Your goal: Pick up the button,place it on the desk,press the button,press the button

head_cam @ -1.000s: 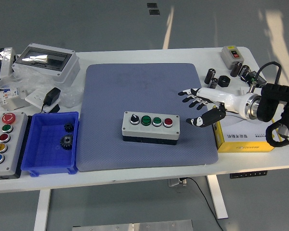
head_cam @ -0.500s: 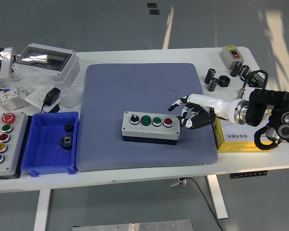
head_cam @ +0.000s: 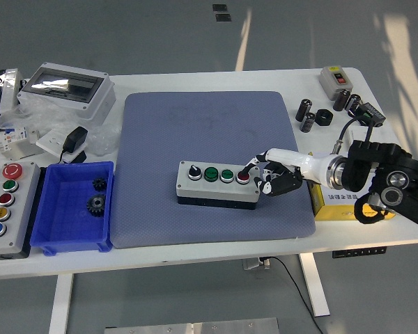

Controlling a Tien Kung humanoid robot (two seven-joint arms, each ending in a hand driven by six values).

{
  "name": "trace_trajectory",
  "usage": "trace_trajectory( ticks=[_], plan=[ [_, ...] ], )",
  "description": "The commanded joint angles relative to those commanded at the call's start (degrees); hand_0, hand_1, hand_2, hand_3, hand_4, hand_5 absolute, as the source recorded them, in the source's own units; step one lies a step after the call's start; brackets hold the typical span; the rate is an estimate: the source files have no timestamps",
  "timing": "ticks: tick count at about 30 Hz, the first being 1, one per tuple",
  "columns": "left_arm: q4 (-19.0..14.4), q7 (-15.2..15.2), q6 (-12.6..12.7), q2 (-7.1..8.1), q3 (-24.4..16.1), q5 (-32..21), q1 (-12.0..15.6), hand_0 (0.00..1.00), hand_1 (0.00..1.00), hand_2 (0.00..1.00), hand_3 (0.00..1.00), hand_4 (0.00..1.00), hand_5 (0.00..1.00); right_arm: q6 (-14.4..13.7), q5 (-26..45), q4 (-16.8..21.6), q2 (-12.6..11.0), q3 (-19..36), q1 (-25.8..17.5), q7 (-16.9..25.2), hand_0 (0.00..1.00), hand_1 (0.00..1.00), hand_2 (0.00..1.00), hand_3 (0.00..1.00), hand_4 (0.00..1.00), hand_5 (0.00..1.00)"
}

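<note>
Desk point(head_cam: 195, 259): white, near edge bare along the bottom of the head view.
Blue bin point(head_cam: 74, 206): near left, two black gears point(head_cam: 96, 195) inside, well apart from the action.
Five-button box point(head_cam: 10, 207): far left edge of the desk, untouched.
Yellow box point(head_cam: 348, 202): near right, under the forearm.
Right robot hand point(head_cam: 268, 173): in from the right, low over the mat, index finger point(head_cam: 249, 161) stretched out toward the left, other fingers curled under; holding nothing.
Button box point(head_cam: 218, 184): grey-topped, black base, flat on the blue mat point(head_cam: 209, 132), just left of the robot hand.
Long axis: running left to right, four controls in a row, so approached end-on from its right end.
Red button point(head_cam: 243, 177): rightmost control, nearest the robot hand; fingertip right at it, looks to be touching, though pressed down or not too fine to tell.
Green buttons point(head_cam: 219, 175): next along to the left, farther from the fingertip; black selector knob point(head_cam: 193, 170) farthest.
Nearer arm: right only; left arm out of view.
Judgement: reach to the button box looks done, press on the red button in hand; next press probably a short shift left along the row.
Far side: black cylinders point(head_cam: 306, 116) and a small switch box point(head_cam: 334, 78) at the far right, clear-lidded enclosure point(head_cam: 64, 88) at the far left, all idle.
</note>
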Motion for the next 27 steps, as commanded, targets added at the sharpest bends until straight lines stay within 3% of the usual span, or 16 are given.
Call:
trace_trajectory(
  ticks=[12, 22, 27],
  plan=[
    [0.0, -0.1, 0.0, 0.01, 0.3, -0.2, -0.2, 0.624, 0.564, 0.537, 0.594, 0.545, 0.140, -2.1, -0.3, -5.0, 1.8, -3.5, 0.3, 0.7, 0.002, 0.094, 0.212, 0.748, 0.240, 0.002],
    [0.0, -0.1, 0.0, -0.14, 0.4, -0.3, 0.1, 0.624, 0.566, 0.537, 0.593, 0.546, 0.146, -2.1, 2.1, 0.4, 1.0, 2.7, -0.8, 6.6, 0.002, 0.089, 0.208, 0.745, 0.248, 0.002],
    [0.0, -0.1, -0.1, -0.22, 0.4, -0.2, 0.1, 0.623, 0.564, 0.536, 0.593, 0.546, 0.148, -2.1, 0.4, 0.7, 1.9, 6.8, -3.7, 7.3, 0.002, 0.088, 0.207, 0.741, 0.255, 0.002]
  ],
)
